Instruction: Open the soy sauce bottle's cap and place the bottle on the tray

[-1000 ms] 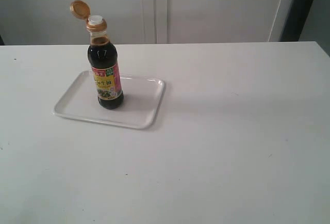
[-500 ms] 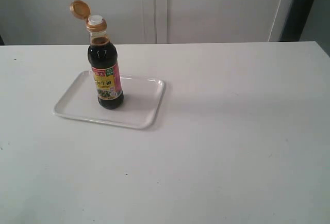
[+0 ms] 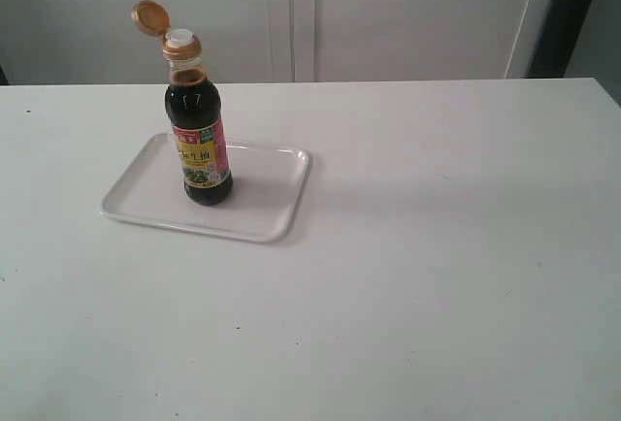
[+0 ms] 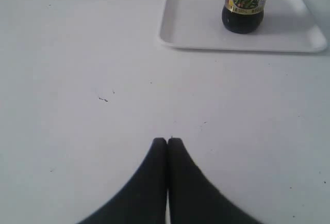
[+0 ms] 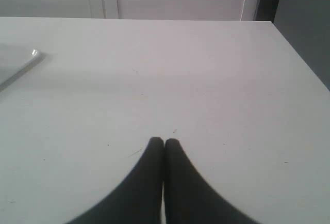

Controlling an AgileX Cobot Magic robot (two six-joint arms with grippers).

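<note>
The soy sauce bottle (image 3: 198,140) stands upright on the tray (image 3: 146,193), a flat white rectangle with rounded corners and a low rim that lies on the white table (image 3: 437,246). The bottle's base rests on the tray's floor near the tray's middle in the exterior view, with bare tray all around it. The cap (image 3: 150,18) is flipped open and hangs tilted off its hinge beside the neck, leaving the white spout (image 3: 179,37) uncovered above the orange-brown collar. Dark liquid fills the bottle up to the shoulder. The label has a red band at the top, a yellow field with dark Chinese characters, and a green pictured patch below; in the left wrist view the yellow part shows large dark characters over fine print that is too small to read, and no brand name can be made out. The left gripper (image 4: 167,140) has its two black fingers pressed together with nothing between them; it sits low over bare table, well apart from the tray, which lies ahead of it with the bottle on it. The right gripper (image 5: 164,140) is likewise closed tip to tip on nothing, over bare table, with only one rounded corner of the tray (image 5: 20,61) showing far off to one side ahead of it.
</note>
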